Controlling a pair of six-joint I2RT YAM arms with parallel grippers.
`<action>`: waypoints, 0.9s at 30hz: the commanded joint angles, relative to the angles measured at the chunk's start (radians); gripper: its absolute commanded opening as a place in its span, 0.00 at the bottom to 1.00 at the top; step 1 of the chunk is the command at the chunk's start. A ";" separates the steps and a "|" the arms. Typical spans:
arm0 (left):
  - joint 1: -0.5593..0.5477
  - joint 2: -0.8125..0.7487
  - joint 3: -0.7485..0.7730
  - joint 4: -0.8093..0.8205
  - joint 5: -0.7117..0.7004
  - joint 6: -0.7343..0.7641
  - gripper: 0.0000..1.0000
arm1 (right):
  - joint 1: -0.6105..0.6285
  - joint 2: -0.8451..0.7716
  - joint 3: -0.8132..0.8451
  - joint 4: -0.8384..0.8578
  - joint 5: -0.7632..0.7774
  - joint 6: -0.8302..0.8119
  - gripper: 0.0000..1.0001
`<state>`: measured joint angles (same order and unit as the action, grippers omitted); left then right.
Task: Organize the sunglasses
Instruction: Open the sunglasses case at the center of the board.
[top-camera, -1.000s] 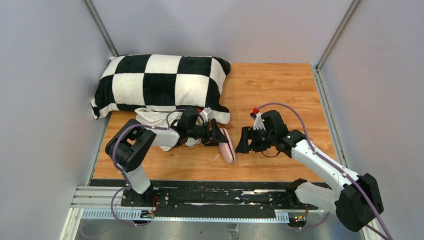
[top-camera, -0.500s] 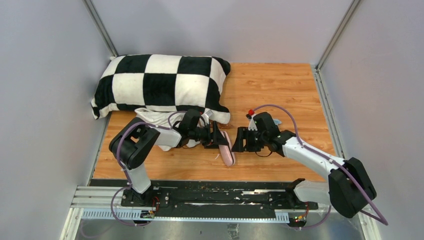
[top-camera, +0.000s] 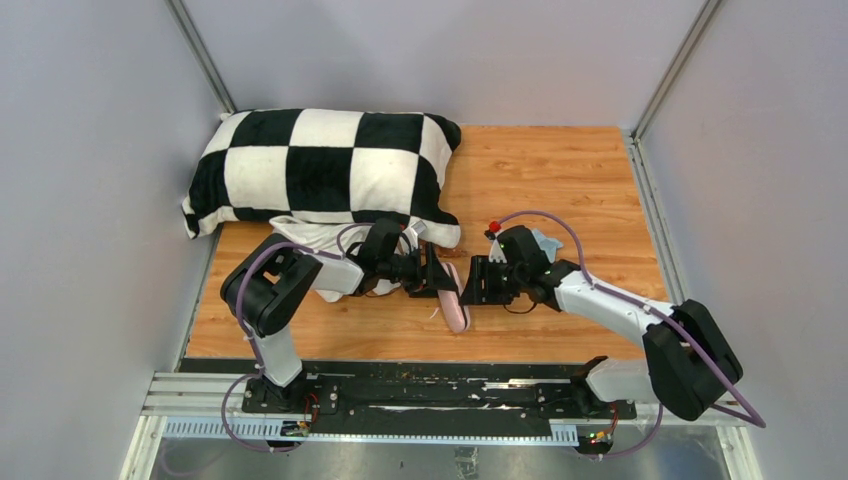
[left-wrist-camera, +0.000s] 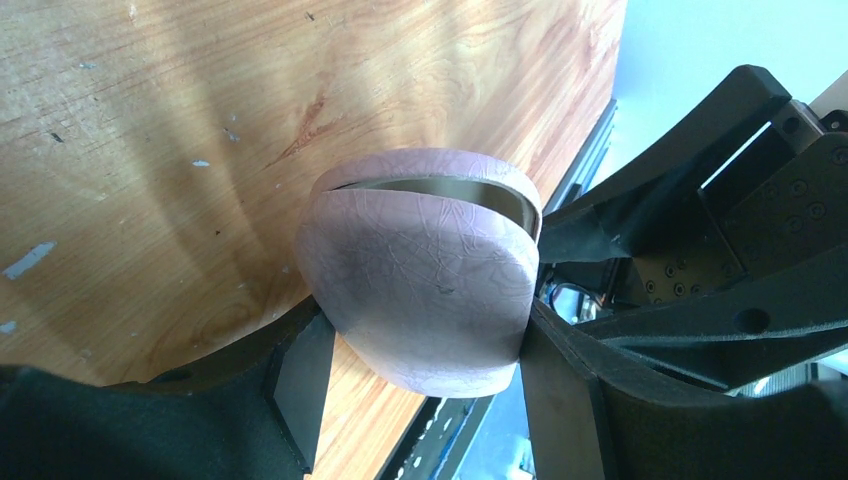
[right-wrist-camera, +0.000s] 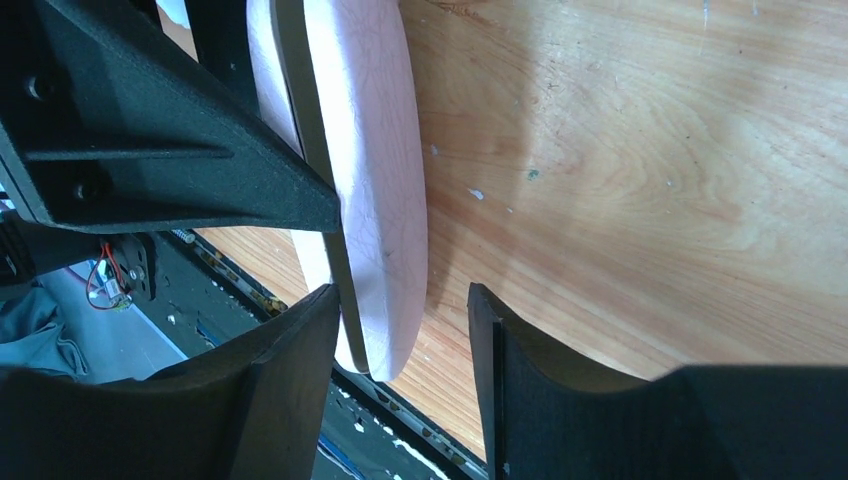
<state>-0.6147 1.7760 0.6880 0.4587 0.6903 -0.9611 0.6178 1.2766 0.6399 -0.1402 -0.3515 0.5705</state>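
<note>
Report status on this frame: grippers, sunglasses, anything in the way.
Left gripper clamped on pink case, lid slightly ajar. Right gripper open, jaws astride the case's edge. No sunglasses in view. Checkered pillow behind, clear of the case.

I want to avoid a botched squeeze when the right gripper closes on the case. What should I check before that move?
1. Left gripper clamped on the pink oblong clamshell case: ok.
2. Case end sits between the fingers of the right gripper, jaws open: ok.
3. Case fully shut: not ok, a cream slit shows between the halves.
4. Thin black-framed sunglasses inside the case: cannot tell, none visible.
5. Small light-blue cloth clear of both grippers' fingers: ok, it lies on the table beyond the right gripper.
</note>
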 joint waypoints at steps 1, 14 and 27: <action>-0.009 0.007 -0.004 0.001 0.037 0.047 0.00 | 0.013 0.041 -0.024 0.031 0.029 0.014 0.53; -0.008 0.007 -0.008 0.001 0.062 0.067 0.00 | -0.017 0.015 -0.055 0.044 0.026 0.011 0.53; -0.009 0.014 -0.012 0.001 0.082 0.079 0.00 | -0.022 0.019 -0.025 0.018 0.034 -0.017 0.56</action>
<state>-0.6102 1.7760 0.6880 0.4633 0.7078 -0.9253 0.6060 1.2770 0.6090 -0.0814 -0.3851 0.5930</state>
